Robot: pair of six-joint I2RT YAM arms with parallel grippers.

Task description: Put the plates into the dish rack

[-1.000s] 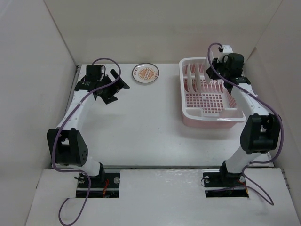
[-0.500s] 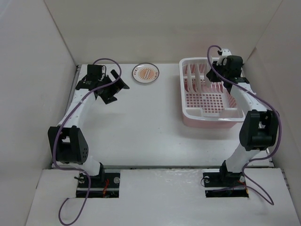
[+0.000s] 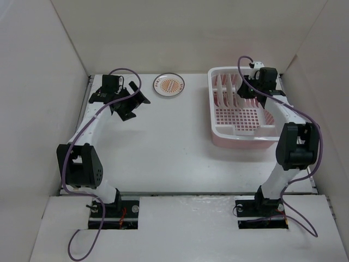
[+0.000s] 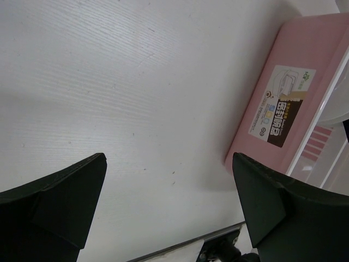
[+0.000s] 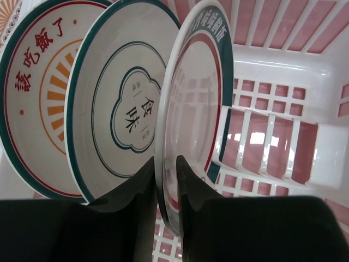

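Right end effector (image 5: 165,176) — opening around a plate (image 5: 199,103) — has moved down.

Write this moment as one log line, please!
right gripper: opening around third plate, standing in dish rack | left gripper: open, above table | orange plate: on table, unloaded

The left claw (image 4: 168,161) hangs over the white surface (image 4: 109,65), its two dark fingers (image 4: 54,202) spread wide apart. At upper right the dish rack (image 4: 305,60) sits on the surface, with a printed label (image 4: 281,109) on its pink base.
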